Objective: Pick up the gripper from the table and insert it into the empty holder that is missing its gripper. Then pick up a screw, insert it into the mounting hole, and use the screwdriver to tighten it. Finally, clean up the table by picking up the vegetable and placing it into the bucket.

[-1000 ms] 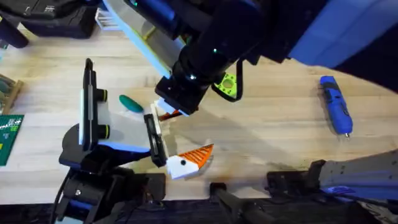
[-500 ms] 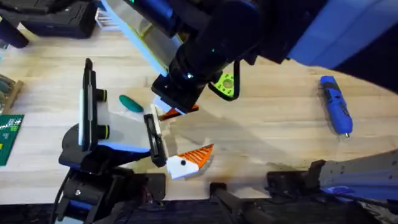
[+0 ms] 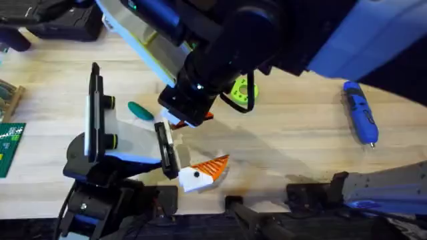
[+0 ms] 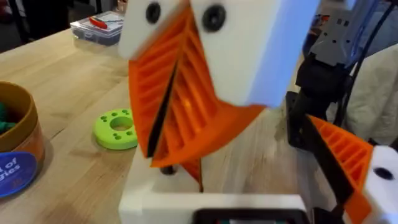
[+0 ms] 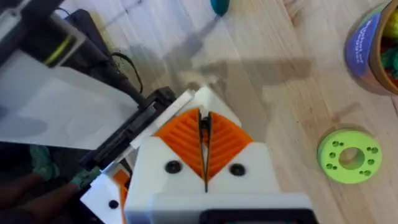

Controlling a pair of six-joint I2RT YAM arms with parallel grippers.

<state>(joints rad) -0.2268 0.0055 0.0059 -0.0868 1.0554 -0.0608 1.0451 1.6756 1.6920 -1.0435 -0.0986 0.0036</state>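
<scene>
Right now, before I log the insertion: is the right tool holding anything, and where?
The right tool seems shut on the gripper, by its white body.

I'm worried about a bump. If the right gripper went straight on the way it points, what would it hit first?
Most likely the black-and-white holder just beyond the right gripper, before the table. The depth is hard to judge.

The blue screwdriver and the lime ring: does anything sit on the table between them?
No. In the overhead view, bare wood runs from the ring to the screwdriver.
</scene>
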